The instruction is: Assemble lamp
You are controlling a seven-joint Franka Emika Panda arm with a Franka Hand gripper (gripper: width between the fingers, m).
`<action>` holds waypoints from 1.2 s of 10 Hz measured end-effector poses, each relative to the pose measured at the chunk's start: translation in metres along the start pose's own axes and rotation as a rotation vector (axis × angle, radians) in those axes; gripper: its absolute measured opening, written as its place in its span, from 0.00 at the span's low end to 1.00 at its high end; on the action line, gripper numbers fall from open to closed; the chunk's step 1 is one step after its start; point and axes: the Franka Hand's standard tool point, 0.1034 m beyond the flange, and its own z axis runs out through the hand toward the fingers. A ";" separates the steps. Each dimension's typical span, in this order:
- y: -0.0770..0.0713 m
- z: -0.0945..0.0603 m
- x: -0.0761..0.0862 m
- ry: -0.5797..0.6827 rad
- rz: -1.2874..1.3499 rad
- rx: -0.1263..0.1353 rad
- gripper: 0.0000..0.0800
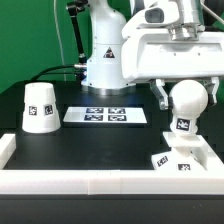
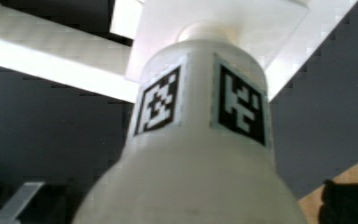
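My gripper (image 1: 187, 98) is open around the round bulb (image 1: 188, 95), which stands upright with its tagged neck (image 1: 183, 124) pointing down. The neck is right over the flat square base (image 1: 176, 161), which lies near the front of the exterior view's right. The neck rests on the base. In the wrist view the bulb (image 2: 194, 150) fills the middle, its neck tags facing me, with the base (image 2: 220, 20) beyond its tip. The dark fingers (image 2: 12, 200) flank the bulb. The cone shade (image 1: 40, 107) stands alone at the exterior view's left.
The marker board (image 1: 106, 115) lies flat on the black table between the shade and the bulb. A white raised border (image 1: 100, 183) runs along the front and the left side. The arm's white pedestal (image 1: 104, 60) stands at the back.
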 end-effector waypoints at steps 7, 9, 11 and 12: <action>0.004 -0.018 0.010 -0.017 -0.001 0.004 0.87; 0.006 -0.028 0.018 -0.024 -0.001 0.008 0.87; 0.005 -0.026 0.016 -0.026 -0.001 0.008 0.87; 0.005 -0.026 0.016 -0.027 -0.001 0.008 0.87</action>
